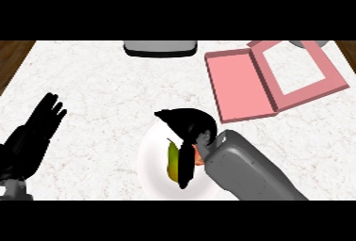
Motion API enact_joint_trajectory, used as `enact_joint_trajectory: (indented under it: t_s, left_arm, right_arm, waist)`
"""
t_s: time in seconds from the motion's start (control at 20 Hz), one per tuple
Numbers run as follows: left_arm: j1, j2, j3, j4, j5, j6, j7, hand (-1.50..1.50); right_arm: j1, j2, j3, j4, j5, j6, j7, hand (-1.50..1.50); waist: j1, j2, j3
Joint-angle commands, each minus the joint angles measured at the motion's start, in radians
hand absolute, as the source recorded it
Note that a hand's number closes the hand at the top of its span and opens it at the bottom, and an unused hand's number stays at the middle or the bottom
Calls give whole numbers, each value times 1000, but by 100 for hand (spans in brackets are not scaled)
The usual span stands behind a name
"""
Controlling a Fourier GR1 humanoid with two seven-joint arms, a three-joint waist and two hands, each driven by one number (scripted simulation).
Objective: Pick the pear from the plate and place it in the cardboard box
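2 hands show, and only my right hand (186,126) is working. From largest to smallest: the marble counter (97,89), then the pink cardboard box (268,80) lying open at the far right, then the white plate (151,164) near the front edge, then the pear (172,162) on it.

The pear lies on the plate, a yellow-green strip showing just left of my right hand, partly hidden by it. The hand sits over the plate with its fingers curled downward; 1 dark finger (185,167) runs along the pear's right side, touching it or just beside it. I cannot tell whether the grasp has closed on it.

My judgement: this is the grasp step. To do it well I would get thumb and fingers on opposite sides of the fruit before lifting, then raise it straight off the plate before swinging toward the box.

My left hand (43,117) rests open at the left edge, fingers straight.
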State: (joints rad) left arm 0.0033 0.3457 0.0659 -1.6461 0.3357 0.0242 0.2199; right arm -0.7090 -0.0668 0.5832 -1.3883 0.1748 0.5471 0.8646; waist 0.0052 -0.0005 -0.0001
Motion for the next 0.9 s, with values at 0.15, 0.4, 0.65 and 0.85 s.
enact_joint_trajectory:
  t_s: [0.15, 0.4, 0.65, 0.85]
  left_arm:
    - [-37, -3, 28, -22, -9, -17, 54, 0]
    - [-39, -62, -5, -9, -69, 18, 24, 0]
    - [-64, -17, 81, 78, -20, -74, 9, 0]
    - [-80, -17, 72, -3, -25, -50, 94, 0]
  right_arm:
    - [32, 37, -31, 23, 64, 83, 18, -150]
    - [-57, 65, -45, 149, 82, 61, 14, -150]
    - [9, 66, 17, 100, 103, 31, 37, -150]
    - [-8, 66, 4, 163, 130, 58, -1, -150]
  waist:
    - [-3, 0, 0]
    - [2, 1, 0]
    - [-1, 1, 0]
    - [1, 1, 0]
